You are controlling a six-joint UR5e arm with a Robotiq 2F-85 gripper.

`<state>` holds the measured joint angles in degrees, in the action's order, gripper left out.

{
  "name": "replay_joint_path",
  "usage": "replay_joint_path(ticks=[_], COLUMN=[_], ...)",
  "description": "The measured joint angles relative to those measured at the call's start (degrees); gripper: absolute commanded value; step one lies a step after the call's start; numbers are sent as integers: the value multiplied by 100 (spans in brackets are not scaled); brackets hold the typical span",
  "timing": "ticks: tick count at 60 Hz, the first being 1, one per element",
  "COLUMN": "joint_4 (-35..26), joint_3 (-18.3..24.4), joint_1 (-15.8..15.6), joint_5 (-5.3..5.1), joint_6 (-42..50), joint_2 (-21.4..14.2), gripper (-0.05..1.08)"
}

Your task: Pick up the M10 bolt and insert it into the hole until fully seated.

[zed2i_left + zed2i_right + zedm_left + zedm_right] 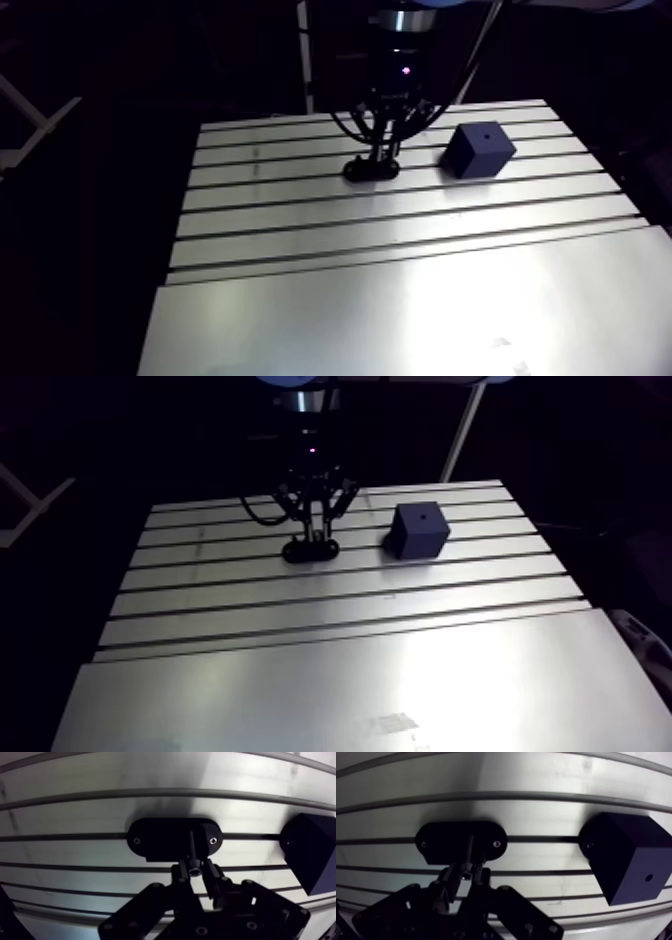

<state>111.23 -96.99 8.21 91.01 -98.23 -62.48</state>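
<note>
A black oval holder (165, 842) lies on the slotted aluminium table (400, 300). A dark bolt (192, 849) stands upright over the holder's middle, its head up between the fingers. My gripper (195, 872) is open around the bolt's head, low over the holder (371, 169). Whether the shaft's tip still sits in the holder I cannot tell. A dark blue cube (478, 150) with a small hole (648, 878) in its top face stands on the table beside the holder, a short gap away from it.
The holder has a small screw (213, 841) near each end. Long grooves (400, 215) run across the table's rear half. A smooth plate (350, 696) covers the front half.
</note>
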Motion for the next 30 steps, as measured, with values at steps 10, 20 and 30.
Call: replay_joint_path(ticks=[10, 20, 30], joint_4=[0, -1, -4], joint_3=[0, 0, 1], joint_1=[3, 5, 3], joint_5=[0, 0, -4], joint_6=[-5, -7, -9], joint_2=[2, 3, 4], gripper=[70, 73, 76])
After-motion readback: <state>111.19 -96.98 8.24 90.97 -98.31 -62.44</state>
